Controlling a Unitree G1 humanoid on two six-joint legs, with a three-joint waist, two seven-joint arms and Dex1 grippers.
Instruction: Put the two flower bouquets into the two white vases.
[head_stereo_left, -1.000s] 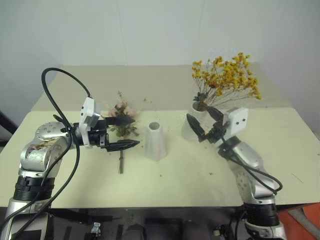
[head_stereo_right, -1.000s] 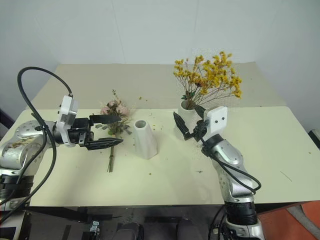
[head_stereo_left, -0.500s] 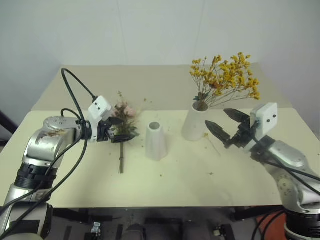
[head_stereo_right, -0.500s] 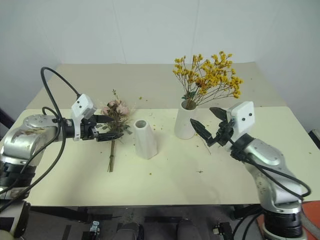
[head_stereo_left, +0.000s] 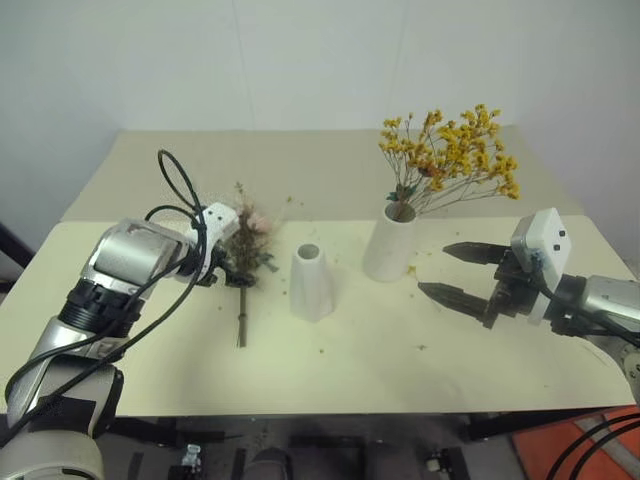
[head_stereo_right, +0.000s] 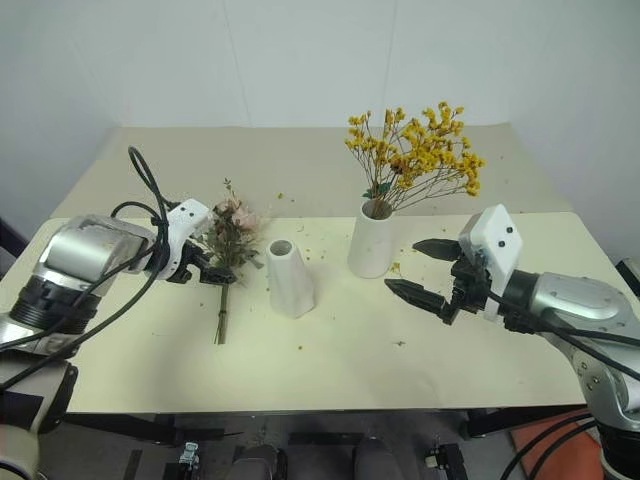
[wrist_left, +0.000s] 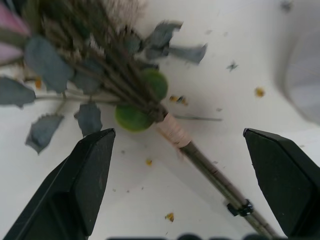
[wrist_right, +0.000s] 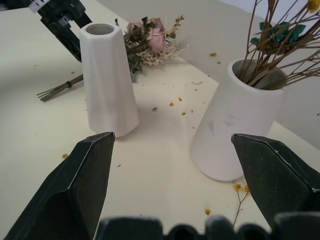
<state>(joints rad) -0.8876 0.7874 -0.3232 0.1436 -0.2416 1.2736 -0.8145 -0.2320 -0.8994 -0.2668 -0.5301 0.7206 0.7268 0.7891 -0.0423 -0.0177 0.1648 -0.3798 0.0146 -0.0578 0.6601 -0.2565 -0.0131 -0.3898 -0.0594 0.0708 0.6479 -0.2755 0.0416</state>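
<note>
Now my left claw (wrist_left: 177, 187) hangs spread wide over the pink rose bunch (head_stereo_right: 228, 225), which lies flat on the tabletop (head_stereo_right: 330, 370) at the left, stems trailing toward the near edge. Both fingers straddle the taped binding and touch nothing. Just right of it stands the small cone vase (head_stereo_right: 289, 278), empty, its mouth narrow. Further right, the taller white vase (head_stereo_right: 370, 244) already holds the yellow spray (head_stereo_right: 415, 150). My right claw (head_stereo_right: 428, 270) hovers beside that vase, spread wide and empty.

The bunch is dry and brittle, I judge: clench on the leaves instead of the binding and bits will crumble off, or the stems will slip and fan apart. Getting that bundle into such a narrow mouth looks fussy, and a skewed approach could knock the light cone over.
</note>
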